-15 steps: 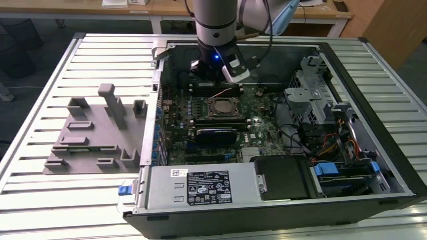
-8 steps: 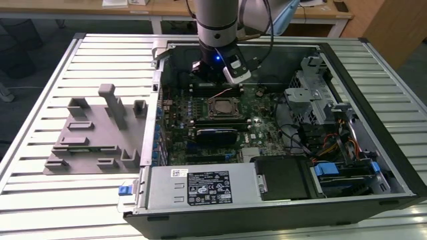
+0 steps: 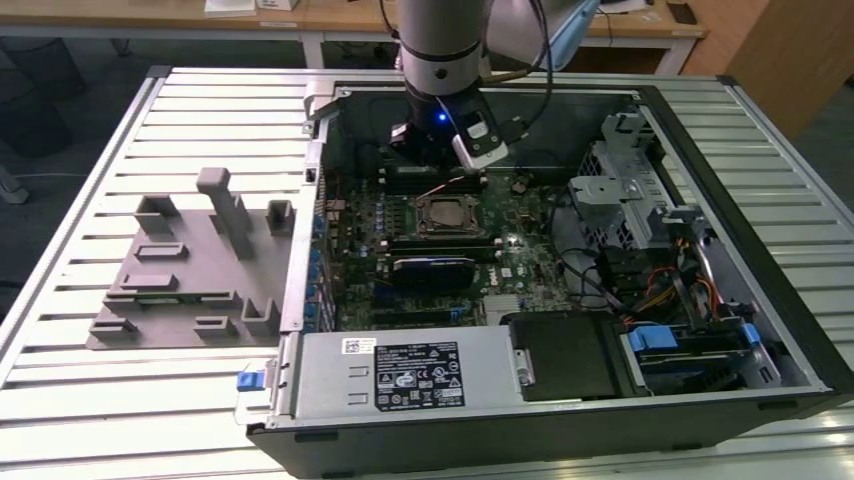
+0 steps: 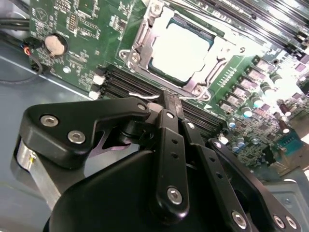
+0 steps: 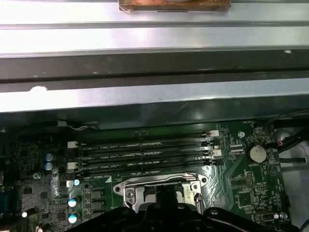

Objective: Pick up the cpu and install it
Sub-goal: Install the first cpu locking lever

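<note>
Exterior view, left to right: grey plastic fixture (image 3: 187, 275) with upright blocks sits on the slatted table (image 3: 80, 200) at centre left, a thin green memory module resting in it; just to its right the open computer case (image 3: 801, 330) takes up the middle and right of the frame, power supply (image 3: 400, 375) along its lower edge, drive cage (image 3: 627, 170) at upper right. The arm comes down from top centre, and its gripper (image 3: 441, 170) hangs low over the motherboard (image 3: 521, 255), just above the socket (image 3: 441, 215) in the picture. The cpu (image 3: 441, 217) already lies in that socket — in the second wrist view its silvery top plate (image 4: 181, 50) sits flat and square inside the metal socket frame (image 4: 140, 41), upper centre, with the coin cell (image 4: 54, 44) at upper left and the memory slots (image 4: 130, 84) between the frame and the gripper. Gripper (image 4: 166, 99) there: fingertips drawn together, no gap visible, nothing carried between them, clear of the chip. Judgement: pick and placement look done; the chip appears seated. The load plate does not seem to cover it, so clamping may remain — cannot tell for certain. First wrist view: memory slots (image 5: 145, 154) mid-frame, socket frame (image 5: 161, 186) at lower centre.
</note>
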Motion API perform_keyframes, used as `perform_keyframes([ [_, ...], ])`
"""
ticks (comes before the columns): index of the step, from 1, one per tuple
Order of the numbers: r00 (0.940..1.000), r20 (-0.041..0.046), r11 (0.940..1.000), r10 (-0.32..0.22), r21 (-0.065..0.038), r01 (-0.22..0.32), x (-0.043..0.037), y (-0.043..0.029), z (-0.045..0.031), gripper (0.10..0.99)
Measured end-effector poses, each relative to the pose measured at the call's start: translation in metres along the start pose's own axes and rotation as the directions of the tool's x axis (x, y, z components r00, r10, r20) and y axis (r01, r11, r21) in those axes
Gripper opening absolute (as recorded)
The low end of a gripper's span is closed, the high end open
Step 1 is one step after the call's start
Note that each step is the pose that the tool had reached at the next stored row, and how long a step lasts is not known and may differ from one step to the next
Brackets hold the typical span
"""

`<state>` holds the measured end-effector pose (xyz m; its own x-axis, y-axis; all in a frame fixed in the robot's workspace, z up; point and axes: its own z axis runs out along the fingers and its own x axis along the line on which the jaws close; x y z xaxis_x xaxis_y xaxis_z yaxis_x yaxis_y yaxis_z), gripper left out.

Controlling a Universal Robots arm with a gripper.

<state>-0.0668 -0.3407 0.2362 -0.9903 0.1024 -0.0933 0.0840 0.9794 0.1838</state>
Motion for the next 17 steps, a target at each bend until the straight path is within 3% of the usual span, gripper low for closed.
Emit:
perform_keyframes([
  [8,1.0,0.0019,1.0,0.007,0.006,-0.007,-0.0044,0.0003,0.0008,0.106],
  [17,0.9991,0.013,0.9989,0.04,0.022,-0.041,-0.0064,0.0002,0.0028,0.106],
])
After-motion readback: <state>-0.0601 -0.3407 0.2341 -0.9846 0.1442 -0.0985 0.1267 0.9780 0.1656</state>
